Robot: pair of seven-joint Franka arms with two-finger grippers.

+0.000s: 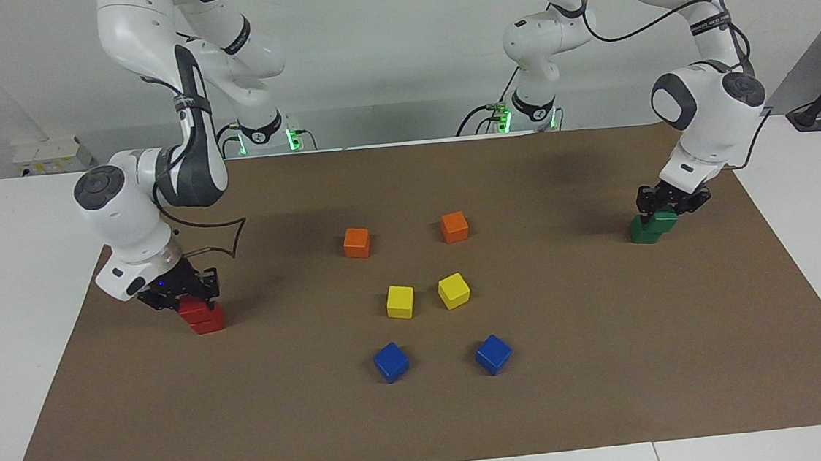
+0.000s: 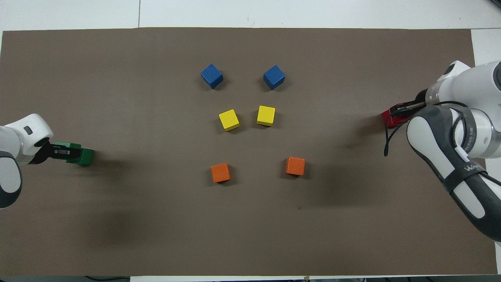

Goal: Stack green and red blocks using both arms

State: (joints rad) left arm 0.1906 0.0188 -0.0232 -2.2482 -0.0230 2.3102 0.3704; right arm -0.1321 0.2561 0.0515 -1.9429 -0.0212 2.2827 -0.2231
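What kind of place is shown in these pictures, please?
Probably a robotics lab. Two white arms are mounted at a white table covered with a brown sheet. On it lie small coloured cubes, set out in pairs, against a plain white wall.

On the paper mat (image 1: 611,361), the 2 yellow cubes (image 1: 400,302) sit side by side at the middle. The 2 orange cubes (image 1: 356,242) lie nearer the robots than the yellow cubes, and the 2 blue cubes (image 1: 391,362) lie farther. Well apart from the yellow cubes, toward the right arm's end, the right gripper (image 1: 185,297) holds 1 red block (image 1: 194,308) on the other red block (image 1: 208,322). Toward the left arm's end, the left gripper (image 1: 663,205) holds 1 green block (image 1: 664,219) over the other green block (image 1: 644,233).
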